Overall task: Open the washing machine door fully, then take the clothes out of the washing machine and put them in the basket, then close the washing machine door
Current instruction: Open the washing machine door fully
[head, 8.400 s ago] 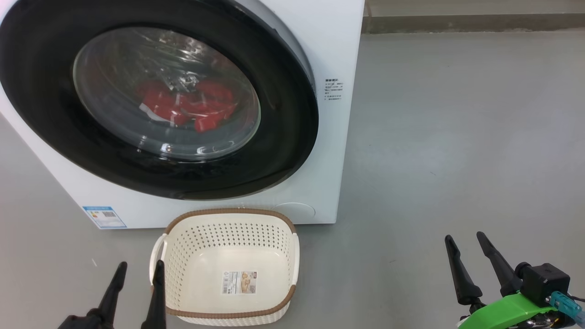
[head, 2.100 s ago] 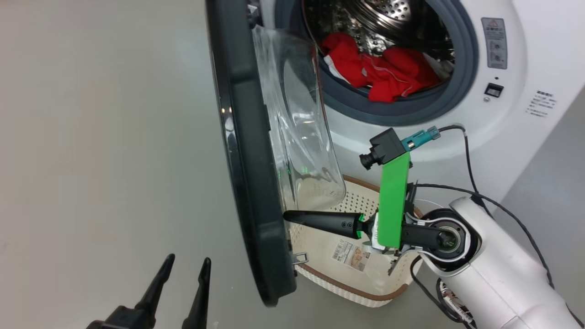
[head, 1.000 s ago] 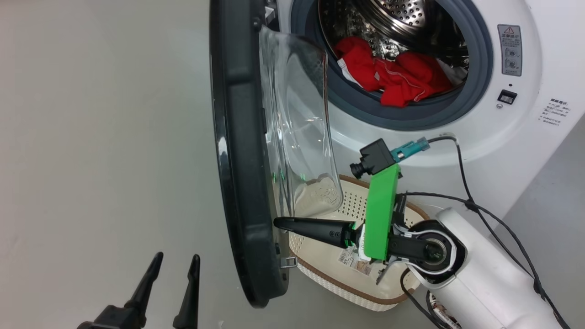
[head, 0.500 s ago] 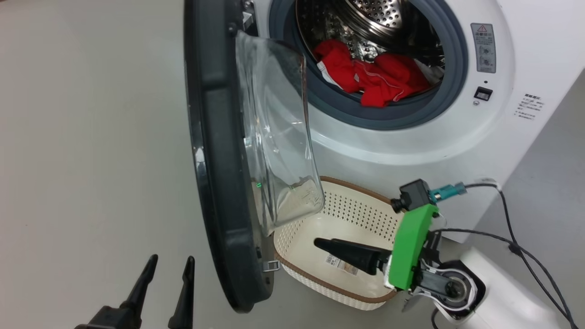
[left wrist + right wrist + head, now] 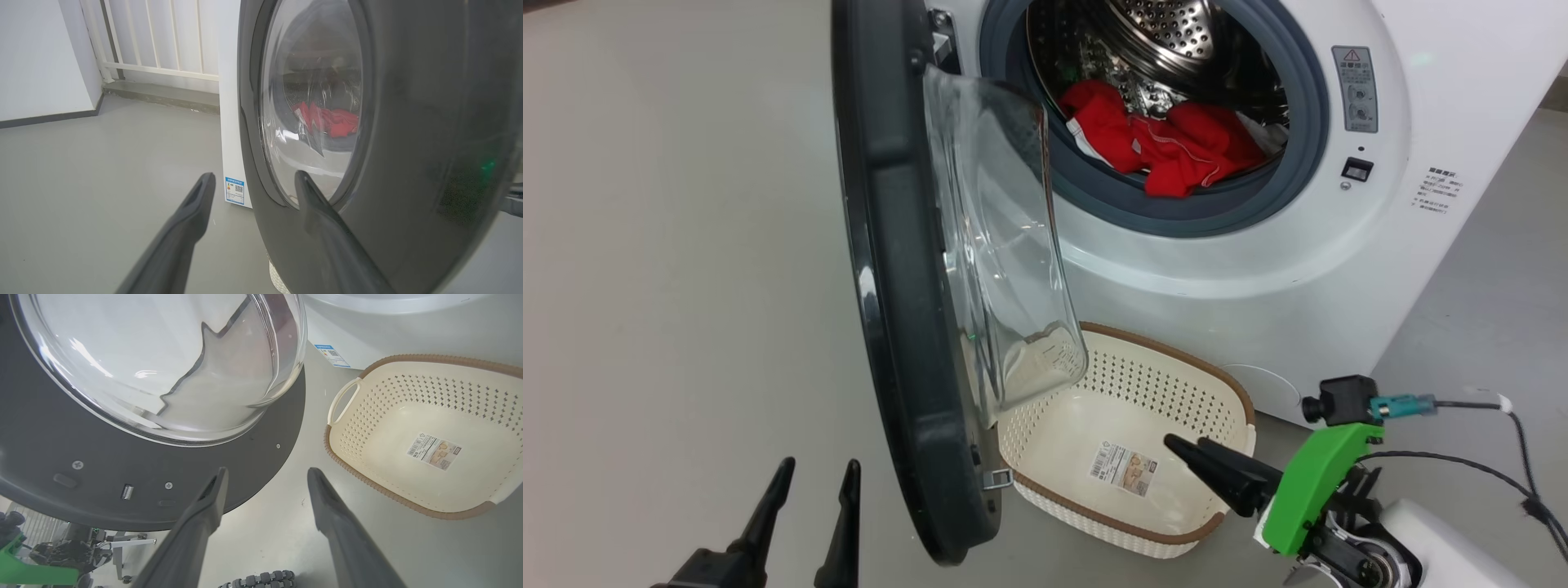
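Observation:
The washing machine (image 5: 1339, 269) stands with its door (image 5: 890, 327) swung out to the left and seen edge-on, the glass bowl (image 5: 996, 245) facing the drum. Red clothes (image 5: 1168, 151) lie at the drum's front lip. On the floor below the opening sits the basket (image 5: 1176, 359), with nothing in it but its label. My right gripper (image 5: 1184, 443) hovers open over the basket's front right corner, clear of the door. In the right wrist view, the right gripper (image 5: 267, 470) points between the door's inner rim (image 5: 81, 469) and the basket (image 5: 367, 486). My left gripper (image 5: 818, 463) is open, beside the door's outer face (image 5: 408, 122).
Bare grey floor spreads left of the door. A white railing (image 5: 163, 36) and a wall stand behind the machine's side. The door's metal latch (image 5: 998, 478) juts from its lower edge near the basket. A black cable (image 5: 1503, 474) trails from my right wrist.
My right gripper has pulled back from the door's inner rim, down and to the right over the basket. The head camera has shifted. The left gripper has kept its place.

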Tool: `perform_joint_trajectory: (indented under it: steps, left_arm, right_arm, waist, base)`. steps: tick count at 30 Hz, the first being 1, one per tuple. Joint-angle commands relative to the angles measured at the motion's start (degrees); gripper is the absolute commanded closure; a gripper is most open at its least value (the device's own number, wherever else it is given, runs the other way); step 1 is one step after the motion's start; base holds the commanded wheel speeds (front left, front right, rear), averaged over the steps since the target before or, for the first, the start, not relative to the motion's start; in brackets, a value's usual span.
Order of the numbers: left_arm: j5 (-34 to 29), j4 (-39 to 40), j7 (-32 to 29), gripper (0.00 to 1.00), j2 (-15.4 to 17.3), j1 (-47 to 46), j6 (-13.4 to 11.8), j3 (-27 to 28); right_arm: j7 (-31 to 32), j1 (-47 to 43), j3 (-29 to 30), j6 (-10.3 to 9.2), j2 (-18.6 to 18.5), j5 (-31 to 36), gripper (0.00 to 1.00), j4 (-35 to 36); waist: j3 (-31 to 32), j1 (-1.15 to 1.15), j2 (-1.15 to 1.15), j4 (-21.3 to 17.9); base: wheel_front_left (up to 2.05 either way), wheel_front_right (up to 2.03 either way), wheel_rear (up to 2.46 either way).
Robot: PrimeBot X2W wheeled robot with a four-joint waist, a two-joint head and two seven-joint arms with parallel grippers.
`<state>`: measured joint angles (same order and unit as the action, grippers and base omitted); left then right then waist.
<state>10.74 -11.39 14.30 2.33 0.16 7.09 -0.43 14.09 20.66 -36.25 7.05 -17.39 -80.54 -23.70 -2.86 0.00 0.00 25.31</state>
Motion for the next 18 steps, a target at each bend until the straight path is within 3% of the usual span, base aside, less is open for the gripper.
perform_joint_trajectory:
  steps: [1, 15, 18]
  left_arm:
    - [0.08, 1.08, 0.70, 0.00, 0.54, -0.41, 0.13, 2.05]
    - [-0.17, 0.29, 0.70, 0.00, 0.54, 0.33, 0.21, 2.54]
    - [-0.19, 0.22, 0.70, 0.00, 0.54, 0.32, 0.22, 2.60]
  right_arm:
    - [-4.27, -0.48, -1.24, 0.44, -1.40, 2.42, 0.00, 1.01]
    - [-26.95, 1.11, -11.97, 0.44, -5.30, 13.74, 0.00, -4.17]
    - [-28.69, 1.73, -12.93, 0.44, -5.24, 16.84, 0.00, -5.89]
  waist:
    - [0.27, 0.00, 0.00, -0.18]
    - [1.37, 0.00, 0.00, -0.50]
    - [1.30, 0.00, 0.00, -0.56]
  base:
    - [0.00, 0.00, 0.00]
    - [0.00, 0.00, 0.00]
    - [0.00, 0.00, 0.00]
